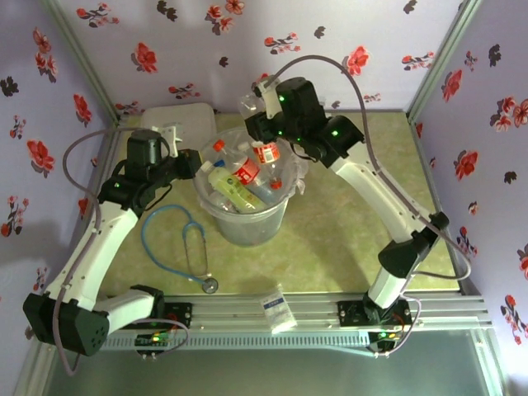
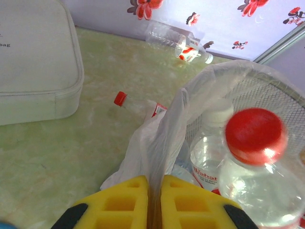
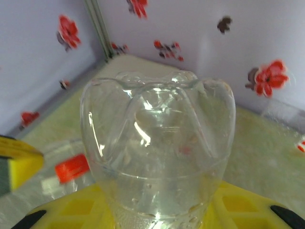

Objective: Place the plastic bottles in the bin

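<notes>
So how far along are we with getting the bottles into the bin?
Several bottles already lie in the bin. In hand: the right gripper is opening around a clear bottle, while the left gripper pinches the bag at the rim. Remaining: a red-capped bottle on the table beside the bin and another bottle by the back wall.

The round translucent bin [image 1: 247, 229] stands upright on the surface [image 1: 346, 247]. Its clear liner [image 2: 162, 138] is bunched at the rim, and capped bottles [image 1: 239, 177] are heaped inside. A red-capped bottle [image 2: 138, 106] lies just beside it, and another bottle [image 2: 178, 42] lies against the wall [image 2: 219, 21]. A clear bottle [image 3: 157, 143] is aloft, base outward.
</notes>
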Controlling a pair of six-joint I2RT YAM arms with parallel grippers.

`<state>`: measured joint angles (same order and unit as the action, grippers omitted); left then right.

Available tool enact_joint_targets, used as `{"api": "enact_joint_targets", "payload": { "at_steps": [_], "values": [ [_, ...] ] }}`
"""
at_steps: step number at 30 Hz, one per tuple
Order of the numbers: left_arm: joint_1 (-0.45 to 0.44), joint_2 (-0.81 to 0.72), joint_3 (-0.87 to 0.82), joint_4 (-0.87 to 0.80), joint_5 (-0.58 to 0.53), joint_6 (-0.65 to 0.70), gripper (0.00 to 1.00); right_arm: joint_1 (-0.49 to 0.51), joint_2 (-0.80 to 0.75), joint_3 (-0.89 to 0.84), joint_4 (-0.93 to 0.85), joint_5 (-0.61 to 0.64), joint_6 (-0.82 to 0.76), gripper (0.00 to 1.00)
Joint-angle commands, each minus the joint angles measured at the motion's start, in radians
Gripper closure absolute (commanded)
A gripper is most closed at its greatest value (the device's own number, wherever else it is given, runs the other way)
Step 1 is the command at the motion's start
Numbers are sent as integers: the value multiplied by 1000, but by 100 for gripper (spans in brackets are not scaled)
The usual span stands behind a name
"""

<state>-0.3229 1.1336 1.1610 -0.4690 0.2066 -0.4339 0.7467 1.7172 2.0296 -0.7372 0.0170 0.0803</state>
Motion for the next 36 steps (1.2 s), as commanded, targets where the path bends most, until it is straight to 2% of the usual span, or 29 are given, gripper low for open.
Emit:
{"api": "enact_joint_targets", "payload": {
  "at_steps": [1,9,21,27,32,36],
  "values": [
    [-13,-16,8,-4,24,31,89,12,24,61,-124,64,-39,59],
    [-13,-11,-4,16,23,23,89,26,113,55,-165,38,-33,58],
    [-13,-17,-15,27,23,18,89,36,228,34,-168,-86,38,52],
    [-13,-12,-23,44,30,7,89,38,223,-22,-102,-340,105,48],
    [-13,-17,-20,43,27,8,89,38,198,13,-177,-379,88,47],
    [-13,-15,-17,47,22,4,89,38,212,95,-337,-351,49,48]
  ]
}}
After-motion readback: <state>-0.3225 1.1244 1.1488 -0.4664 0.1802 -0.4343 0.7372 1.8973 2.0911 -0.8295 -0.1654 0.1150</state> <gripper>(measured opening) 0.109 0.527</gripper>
